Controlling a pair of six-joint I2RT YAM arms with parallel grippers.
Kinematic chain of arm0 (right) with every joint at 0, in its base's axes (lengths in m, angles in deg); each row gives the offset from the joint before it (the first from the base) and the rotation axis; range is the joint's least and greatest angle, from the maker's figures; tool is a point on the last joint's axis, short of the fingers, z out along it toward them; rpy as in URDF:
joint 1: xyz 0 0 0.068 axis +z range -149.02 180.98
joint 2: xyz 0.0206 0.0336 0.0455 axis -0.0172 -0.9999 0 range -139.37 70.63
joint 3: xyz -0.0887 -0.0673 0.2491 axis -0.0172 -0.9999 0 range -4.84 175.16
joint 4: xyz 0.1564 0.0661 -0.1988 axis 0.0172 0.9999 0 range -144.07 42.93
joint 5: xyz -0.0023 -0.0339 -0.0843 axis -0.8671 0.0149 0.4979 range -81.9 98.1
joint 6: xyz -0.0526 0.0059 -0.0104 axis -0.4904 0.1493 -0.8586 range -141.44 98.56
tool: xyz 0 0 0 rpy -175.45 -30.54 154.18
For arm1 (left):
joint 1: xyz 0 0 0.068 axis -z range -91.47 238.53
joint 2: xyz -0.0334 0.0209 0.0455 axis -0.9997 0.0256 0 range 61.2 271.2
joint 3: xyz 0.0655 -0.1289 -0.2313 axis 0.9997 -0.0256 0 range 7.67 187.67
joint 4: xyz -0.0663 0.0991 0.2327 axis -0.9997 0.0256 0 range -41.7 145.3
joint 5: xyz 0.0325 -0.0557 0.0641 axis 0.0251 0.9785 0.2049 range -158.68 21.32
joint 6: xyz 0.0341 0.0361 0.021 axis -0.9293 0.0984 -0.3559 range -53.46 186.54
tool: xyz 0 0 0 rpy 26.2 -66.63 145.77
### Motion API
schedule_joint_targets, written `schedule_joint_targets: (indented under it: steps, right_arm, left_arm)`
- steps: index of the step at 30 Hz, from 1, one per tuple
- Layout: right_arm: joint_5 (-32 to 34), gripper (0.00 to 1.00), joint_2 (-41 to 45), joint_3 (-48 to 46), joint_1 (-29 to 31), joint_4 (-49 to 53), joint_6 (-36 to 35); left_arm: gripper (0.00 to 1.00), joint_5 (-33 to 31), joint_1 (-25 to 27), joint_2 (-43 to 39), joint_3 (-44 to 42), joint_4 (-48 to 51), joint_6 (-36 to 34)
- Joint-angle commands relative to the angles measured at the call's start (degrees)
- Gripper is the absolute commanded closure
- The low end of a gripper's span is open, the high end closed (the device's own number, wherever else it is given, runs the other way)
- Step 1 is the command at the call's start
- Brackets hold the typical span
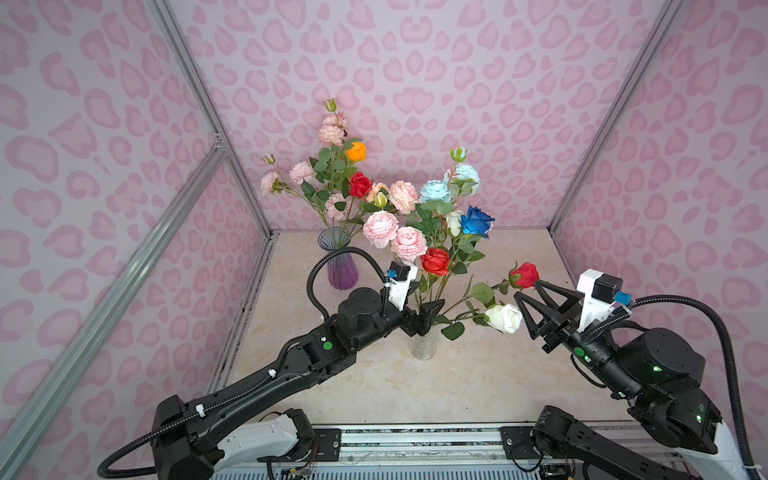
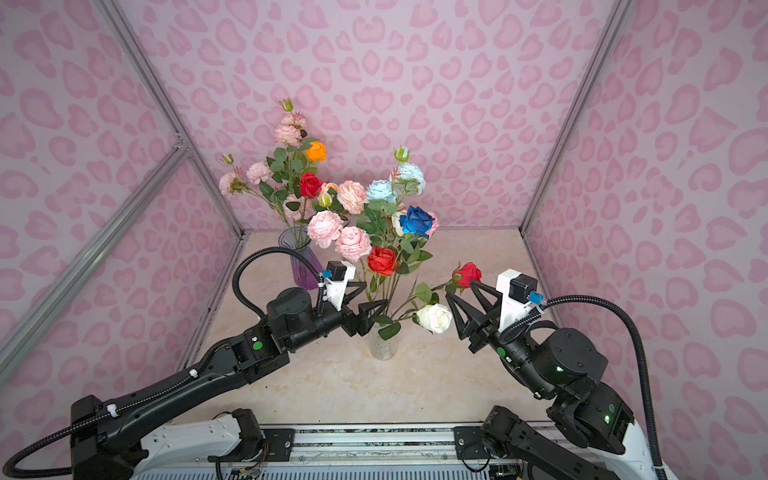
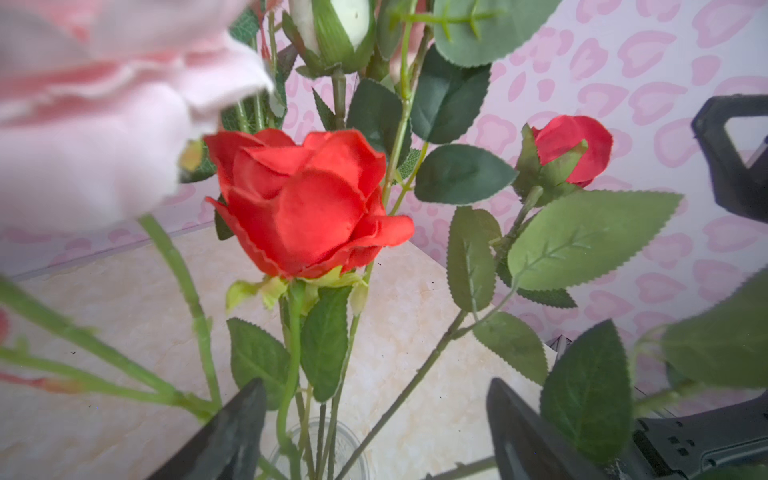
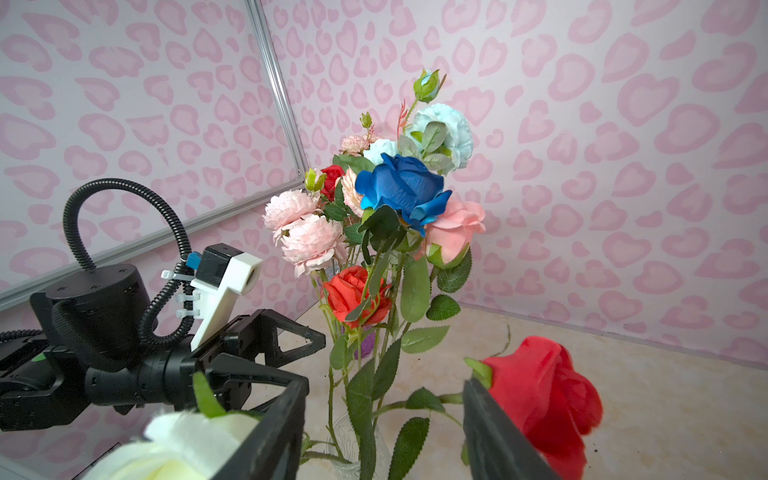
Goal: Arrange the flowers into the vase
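Between the spread left gripper (image 3: 374, 388), green-stemmed flowers (image 3: 307, 203) are stood in the vase (image 1: 424, 347); the right gripper (image 4: 384, 388), also spread, is flanked by roses (image 4: 548, 390).

Left arm (image 1: 249, 390), right arm (image 1: 665, 374): matte black, white shells at base. Left hand (image 2: 376, 295), right hand (image 1: 527, 289): black triangular open-frame fingers (image 4: 274, 440). Behind each hand: white camera bracket (image 1: 401, 289), blue plug (image 1: 390, 273), ribbed black cable (image 1: 316, 270), green dot (image 1: 328, 345).

Flowers (image 1: 434, 261) stand in the clear vase (image 1: 424, 347) mid-worktop (image 1: 498, 386) (red rose (image 1: 524, 275) and white rose (image 1: 504, 318) lean low rightward); others fill the purple vase (image 1: 343, 272).
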State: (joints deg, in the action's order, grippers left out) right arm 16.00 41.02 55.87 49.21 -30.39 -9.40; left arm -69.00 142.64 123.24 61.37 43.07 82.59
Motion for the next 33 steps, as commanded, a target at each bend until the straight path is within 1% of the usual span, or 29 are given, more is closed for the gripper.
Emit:
schedule_joint_targets:
  steps: [1,3,8,11,12,14,15,17,18,20,21,22,23,24,25,26,27,29,30,31,33]
  right_arm:
    - [1.9,0.39,-0.6,1.0,0.0,0.6,0.0]
    - [3.8,0.39,-1.2,3.3,0.0,2.6,-0.5]
    - [7.4,0.39,-2.4,7.7,0.0,3.8,-1.6]
    - [13.0,0.39,-5.5,11.0,0.0,4.7,-3.2]
    - [15.8,0.38,-6.9,12.3,0.0,5.4,-4.0]
    - [21.8,0.32,-10.0,14.7,0.0,5.9,-5.9]
    - [24.6,0.28,-11.6,16.0,0.0,6.1,-7.3]
    - [31.1,0.24,-14.5,18.1,0.0,5.3,-10.5]
    - [34.3,0.24,-15.8,18.7,-0.1,4.4,-11.6]
    - [39.8,0.23,-18.2,20.0,-0.9,0.9,-15.6]
    - [42.3,0.23,-19.5,20.8,-1.7,-0.4,-17.1]
    - [43.3,0.23,-20.9,21.8,-3.8,-1.2,-19.0]
    - [43.0,0.06,-22.4,23.1,-6.7,-0.7,-19.3]
    - [42.1,0.02,-23.6,23.9,-9.6,0.4,-18.5]
    - [39.5,0.02,-24.0,23.8,-12.9,0.3,-18.7]
    - [38.4,0.02,-24.1,22.6,-15.4,-0.9,-19.9]
    - [40.2,0.02,-24.5,21.9,-16.7,-2.3,-22.2]
    - [45.3,0.02,-26.3,20.0,-17.3,-5.5,-31.1]
    - [47.2,0.02,-27.2,19.3,-18.5,-6.9,-32.4]
    - [47.6,0.02,-27.6,19.3,-20.5,-7.1,-29.5]
    - [37.7,0.02,-26.2,18.4,-26.0,-5.3,-25.4]
  left_arm:
    - [0.02,0.7,0.0,-2.7,0.6,1.8,-0.3]
    - [0.02,1.1,0.0,-5.2,1.3,3.3,-0.6]
    - [0.02,0.6,0.0,-9.3,4.7,8.5,-3.0]
    - [0.02,-0.6,0.0,-11.1,7.0,12.2,-5.0]
    - [0.02,-2.3,0.0,-11.9,7.9,13.8,-5.6]
    - [0.02,-6.5,0.0,-13.7,9.4,16.5,-6.7]
    - [0.02,-9.5,0.0,-14.6,10.4,18.4,-7.5]
    - [0.02,-17.9,0.0,-16.4,11.5,21.6,-8.4]
    - [0.02,-21.7,0.0,-17.3,11.4,22.3,-9.1]
    - [0.02,-32.7,-0.1,-18.9,10.3,22.3,-10.1]
    - [0.02,-36.1,-0.1,-19.6,10.1,22.6,-11.5]
    - [0.02,-39.0,-0.1,-20.6,9.3,21.9,-12.8]
    - [0.02,-40.6,-0.1,-21.8,7.3,18.7,-16.5]
    - [0.02,-39.9,-0.2,-23.4,5.7,17.0,-19.5]
    - [0.03,-41.3,-0.3,-24.8,4.3,15.4,-21.1]
    - [0.02,-43.1,-0.4,-25.7,3.7,15.5,-21.1]
    - [0.02,-44.4,-0.5,-26.2,3.7,16.1,-22.2]
    - [0.02,-48.8,-1.3,-26.7,2.5,15.8,-25.7]
    - [0.02,-48.7,-2.1,-26.9,2.5,16.4,-26.2]
    - [0.02,-47.8,-3.5,-27.2,2.3,16.6,-25.6]
    - [0.02,-45.7,-7.0,-28.3,1.2,15.1,-24.6]
